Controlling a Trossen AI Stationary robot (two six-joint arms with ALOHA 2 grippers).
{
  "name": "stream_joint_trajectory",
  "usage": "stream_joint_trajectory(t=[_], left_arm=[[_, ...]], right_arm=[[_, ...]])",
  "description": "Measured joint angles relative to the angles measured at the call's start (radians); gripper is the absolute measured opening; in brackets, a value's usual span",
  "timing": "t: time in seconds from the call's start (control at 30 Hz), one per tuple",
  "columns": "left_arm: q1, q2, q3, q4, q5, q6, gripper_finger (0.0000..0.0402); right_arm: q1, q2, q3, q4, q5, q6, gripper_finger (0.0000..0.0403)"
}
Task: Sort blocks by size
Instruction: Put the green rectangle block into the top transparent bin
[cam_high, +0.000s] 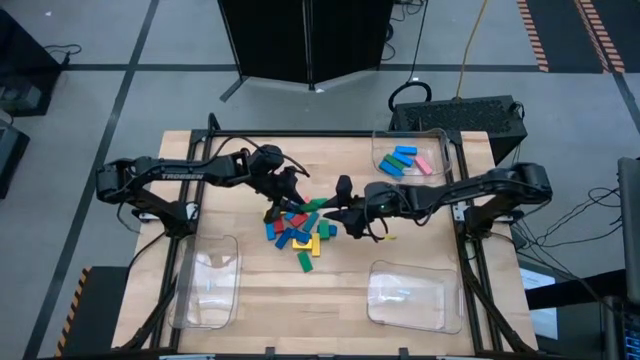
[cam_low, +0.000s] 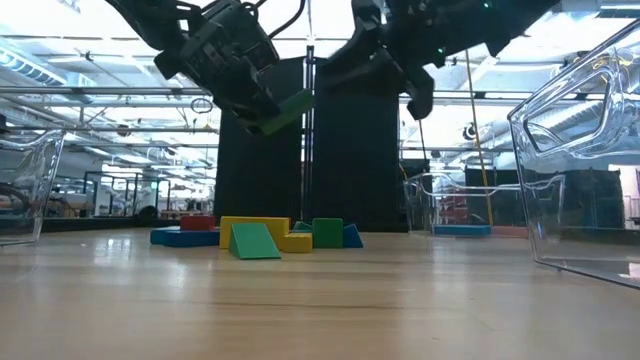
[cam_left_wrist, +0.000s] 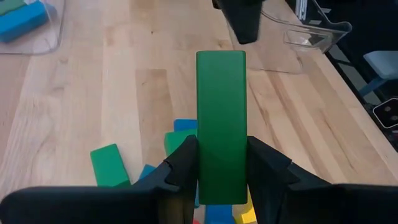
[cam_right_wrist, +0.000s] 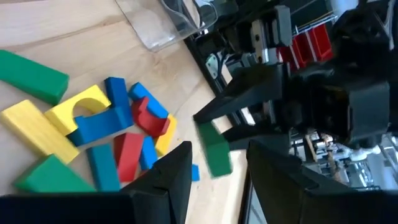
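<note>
Left wrist view shows it best: the left gripper (cam_left_wrist: 221, 177) has its two fingers clamped on the long sides of a green block (cam_left_wrist: 221, 118), which sticks out ahead of them, lifted above the table (cam_left_wrist: 81, 93). From the high view that gripper (cam_high: 283, 188) sits just left of centre of the frame, over the pile of blocks (cam_high: 297, 229). The right gripper (cam_high: 345, 212) hangs right beside it at centre; its fingers stand apart with nothing between them.

I'd judge these blocks light, stiff and smooth-sided, so a squeeze across the narrow width near the middle should hold; a grip at one end might let a long one swivel.

Three clear trays show in the high view. The tray at upper right (cam_high: 441, 140) holds a few blue, green and pink blocks. The tray at lower left (cam_high: 205, 300) looks empty, and I can't be sure about the tray at lower right (cam_high: 440, 310).
</note>
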Motion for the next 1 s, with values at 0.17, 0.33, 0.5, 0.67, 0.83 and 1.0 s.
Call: stream_joint_trajectory(t=[0.17, 0.33, 0.5, 0.67, 0.83, 1.0], left_arm=[[-0.002, 0.000, 0.000, 0.001, 0.000, -0.001, 0.0105], [-0.009, 0.000, 0.000, 0.022, 0.000, -0.022, 0.0105], [-0.018, 0.000, 0.000, 0.022, -0.001, -0.024, 0.0105], [-0.024, 0.000, 0.000, 0.038, -0.001, -0.026, 0.0105], [-0.025, 0.001, 0.000, 0.041, -0.002, -0.025, 0.0105], [-0.025, 0.005, 0.000, 0.044, -0.021, -0.025, 0.0105]], right_arm=[[-0.007, 0.025, 0.058, -0.070, -0.004, -0.009, 0.0148], [-0.015, 0.041, 0.081, -0.099, -0.005, -0.009, 0.0148], [-0.026, 0.065, 0.083, -0.090, -0.031, -0.023, 0.0148], [-0.028, 0.099, 0.081, -0.062, -0.029, -0.031, 0.0148], [-0.028, 0.116, 0.082, -0.042, -0.029, -0.030, 0.0141], [-0.029, 0.116, 0.082, -0.041, -0.023, -0.022, 0.0111]])
